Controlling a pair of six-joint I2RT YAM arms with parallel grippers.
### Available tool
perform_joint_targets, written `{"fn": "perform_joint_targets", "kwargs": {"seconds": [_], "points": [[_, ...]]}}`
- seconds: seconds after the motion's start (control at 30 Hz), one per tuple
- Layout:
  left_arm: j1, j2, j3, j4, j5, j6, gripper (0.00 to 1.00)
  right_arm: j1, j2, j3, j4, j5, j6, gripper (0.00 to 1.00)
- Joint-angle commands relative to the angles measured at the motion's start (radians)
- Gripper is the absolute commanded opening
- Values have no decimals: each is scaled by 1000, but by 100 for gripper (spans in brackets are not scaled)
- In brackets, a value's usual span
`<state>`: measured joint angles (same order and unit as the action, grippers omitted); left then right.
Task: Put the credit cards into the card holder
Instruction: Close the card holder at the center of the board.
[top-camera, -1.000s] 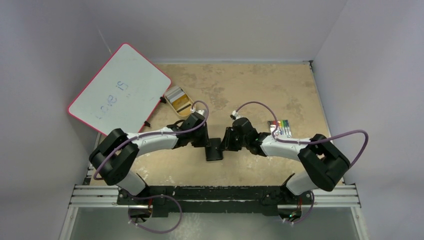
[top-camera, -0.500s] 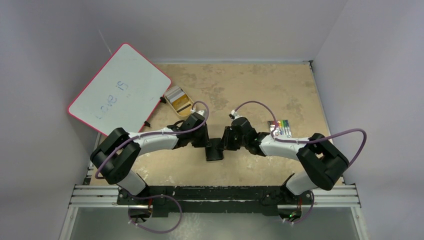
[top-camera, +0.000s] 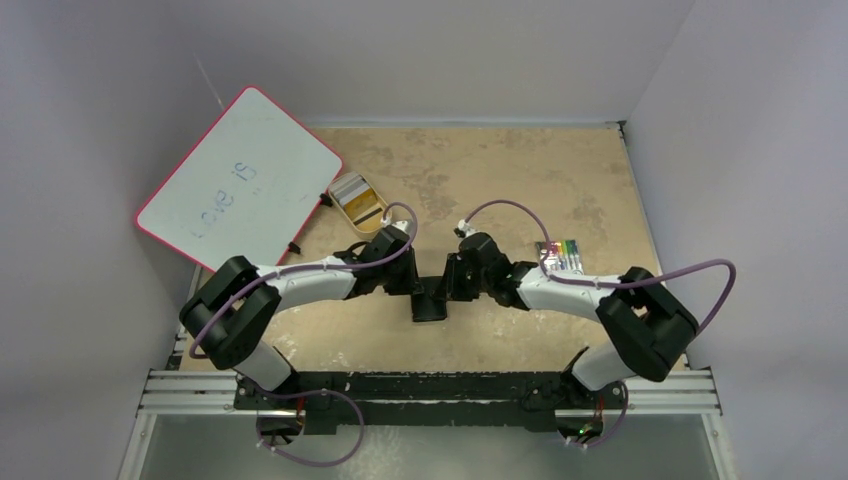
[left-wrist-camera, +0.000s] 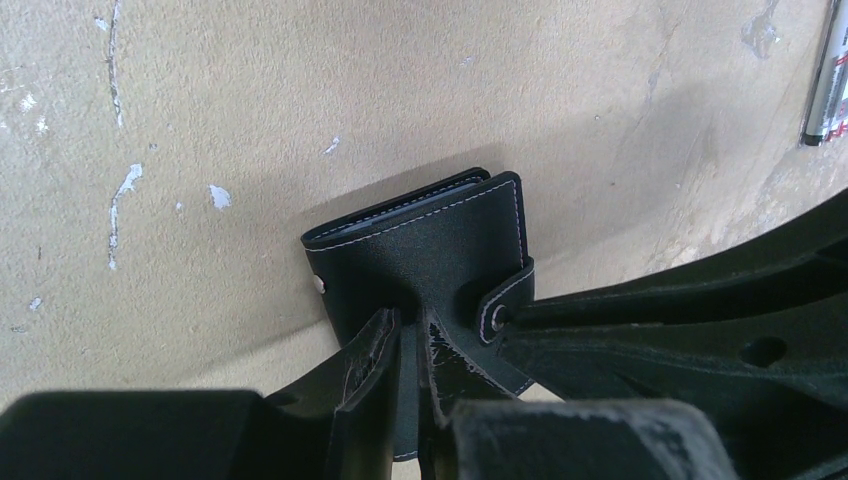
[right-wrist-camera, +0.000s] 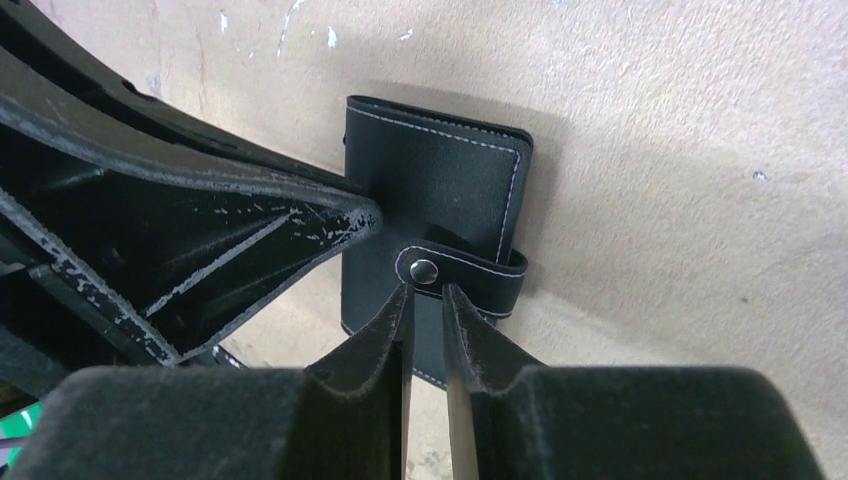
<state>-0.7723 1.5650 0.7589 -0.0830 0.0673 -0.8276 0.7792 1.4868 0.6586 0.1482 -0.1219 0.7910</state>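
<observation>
Card holder (top-camera: 430, 308) sits at mid-table in the overhead view, caught between the left gripper (top-camera: 419, 290) and the right gripper (top-camera: 446, 290), which meet over it. A gold oval tin (top-camera: 357, 200) lies well apart left of centre toward the back, its contents too small to name. The left wrist view shows the holder folded shut, its snap tab (left-wrist-camera: 505, 300) fastened, with the left jaws nearly together and seemingly pressing on its upper face. In the right wrist view the right jaws are just as narrow, apparently clamped on the edge just below the tab's stud. No credit cards show in either wrist view. The step in hand looks like opening the holder. Next, the tab needs peeling off its stud while the other arm steadies the body.
</observation>
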Motion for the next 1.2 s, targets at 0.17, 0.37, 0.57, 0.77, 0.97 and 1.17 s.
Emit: {"fn": "perform_joint_targets", "kwargs": {"seconds": [0.17, 0.37, 0.57, 0.77, 0.97, 1.17], "points": [[-1, 2, -17, 35, -5, -7, 11, 7, -42, 59, -71, 21, -4, 18], [-1, -18, -29, 41, -12, -15, 12, 8, -59, 63, -72, 35, 29, 17], [-1, -18, -35, 49, -11, -22, 12, 6, -54, 76, -98, 64, 33, 21], [-1, -19, -37, 52, -11, -26, 12, 1, -49, 90, -120, 96, 17, 25], [-1, -25, -39, 50, -14, -28, 12, -7, -15, 85, -91, 55, 1, 22], [-1, -16, -32, 45, -18, -28, 12, -7, -9, 64, -62, 23, -10, 20]]}}
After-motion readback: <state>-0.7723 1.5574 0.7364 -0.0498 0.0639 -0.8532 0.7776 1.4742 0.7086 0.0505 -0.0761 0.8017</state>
